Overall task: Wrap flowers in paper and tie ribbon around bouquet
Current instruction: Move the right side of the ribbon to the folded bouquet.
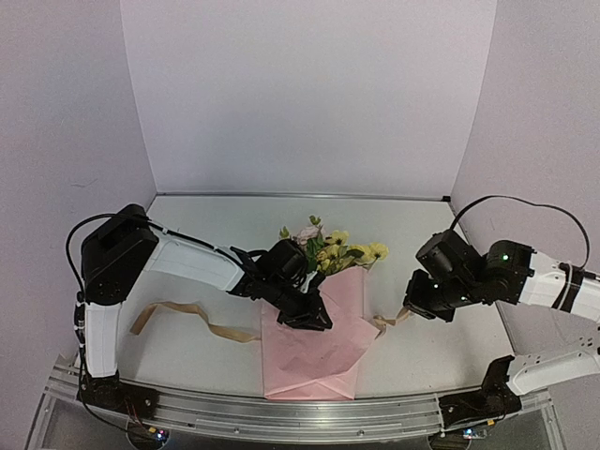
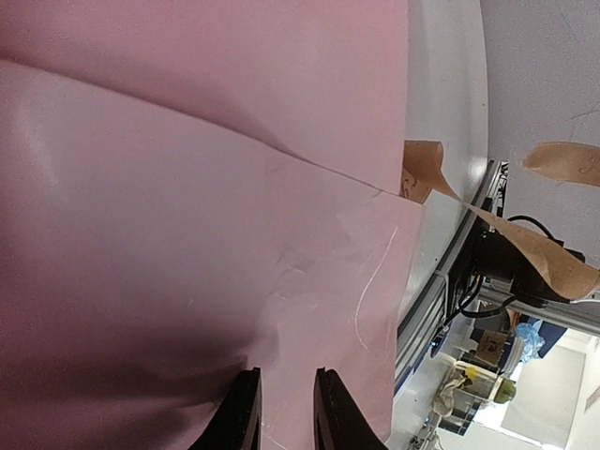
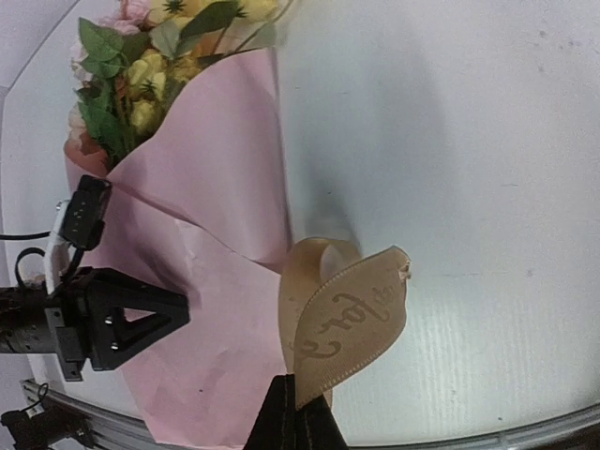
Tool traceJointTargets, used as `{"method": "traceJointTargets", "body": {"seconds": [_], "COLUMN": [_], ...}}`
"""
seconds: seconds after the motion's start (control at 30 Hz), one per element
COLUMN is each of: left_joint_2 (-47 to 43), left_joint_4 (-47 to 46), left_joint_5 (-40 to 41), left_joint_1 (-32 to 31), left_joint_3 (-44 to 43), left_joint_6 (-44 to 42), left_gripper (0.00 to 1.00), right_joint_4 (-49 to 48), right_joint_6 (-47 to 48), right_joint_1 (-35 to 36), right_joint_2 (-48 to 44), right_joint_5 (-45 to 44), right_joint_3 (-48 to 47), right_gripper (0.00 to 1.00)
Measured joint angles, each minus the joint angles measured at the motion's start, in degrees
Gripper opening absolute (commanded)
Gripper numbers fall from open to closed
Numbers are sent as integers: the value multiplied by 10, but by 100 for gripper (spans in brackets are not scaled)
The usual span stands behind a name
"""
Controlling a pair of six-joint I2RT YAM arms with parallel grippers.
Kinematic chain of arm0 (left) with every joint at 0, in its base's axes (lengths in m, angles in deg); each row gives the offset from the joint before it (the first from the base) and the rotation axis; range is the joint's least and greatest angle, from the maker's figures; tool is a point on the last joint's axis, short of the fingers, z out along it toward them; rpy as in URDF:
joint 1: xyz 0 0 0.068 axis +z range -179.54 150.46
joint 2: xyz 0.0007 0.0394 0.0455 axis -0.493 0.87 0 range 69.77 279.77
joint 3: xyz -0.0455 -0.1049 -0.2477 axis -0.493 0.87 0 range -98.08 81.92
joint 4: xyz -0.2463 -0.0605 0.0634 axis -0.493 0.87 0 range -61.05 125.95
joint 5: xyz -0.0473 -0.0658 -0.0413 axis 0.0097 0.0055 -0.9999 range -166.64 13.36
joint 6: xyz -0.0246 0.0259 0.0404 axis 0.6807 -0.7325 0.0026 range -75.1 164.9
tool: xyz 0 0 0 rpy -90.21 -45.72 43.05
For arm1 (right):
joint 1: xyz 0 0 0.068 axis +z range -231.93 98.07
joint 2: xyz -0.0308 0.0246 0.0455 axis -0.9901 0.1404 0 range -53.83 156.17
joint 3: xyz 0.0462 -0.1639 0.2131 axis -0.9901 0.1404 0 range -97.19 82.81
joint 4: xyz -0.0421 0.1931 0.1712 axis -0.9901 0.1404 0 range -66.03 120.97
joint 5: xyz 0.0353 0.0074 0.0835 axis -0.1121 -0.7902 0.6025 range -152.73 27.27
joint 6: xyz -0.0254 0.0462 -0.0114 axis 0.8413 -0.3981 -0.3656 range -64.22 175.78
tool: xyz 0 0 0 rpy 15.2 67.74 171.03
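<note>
The bouquet lies mid-table: yellow and pinkish flowers [image 1: 330,249] [image 3: 141,66] stick out of the far end of the folded pink paper [image 1: 314,361] [image 2: 187,234] [image 3: 216,187]. My left gripper [image 1: 314,319] [image 2: 286,375] reaches down onto the wrapped part. Its jaws stand narrowly apart over the paper, with nothing between them. The tan ribbon [image 1: 178,311] trails left of the bouquet, passes under it and comes out on the right. My right gripper [image 1: 410,307] [image 3: 298,394] is shut on that right end of the ribbon [image 3: 347,319], which curls into a loop just above the table.
An aluminium rail [image 1: 281,412] runs along the near table edge, close to the paper's lower end. White walls [image 1: 300,94] enclose the back and both sides. The left arm's black gripper body [image 3: 103,323] shows in the right wrist view.
</note>
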Motion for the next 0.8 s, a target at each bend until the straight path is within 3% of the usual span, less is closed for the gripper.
{"method": "traceJointTargets", "body": {"seconds": [0.23, 0.4, 0.6, 0.8], "left_joint_2": [10, 16, 18, 18], "left_joint_4": [0, -1, -1, -2], "left_joint_5": [1, 3, 4, 5], "left_joint_1": [0, 0, 0, 0], "left_joint_3": [-6, -7, -17, -17], "left_joint_6": [9, 13, 13, 13], "left_gripper": [21, 21, 21, 21], "right_joint_4": [149, 197, 178, 112], "right_joint_6": [1, 30, 65, 81], "right_joint_1": [18, 48, 57, 55], "right_joint_2": [-30, -8, 64, 217], "right_joint_5": [-33, -26, 15, 53], "right_joint_3": [-8, -42, -134, -257], "right_gripper": [0, 0, 0, 0]}}
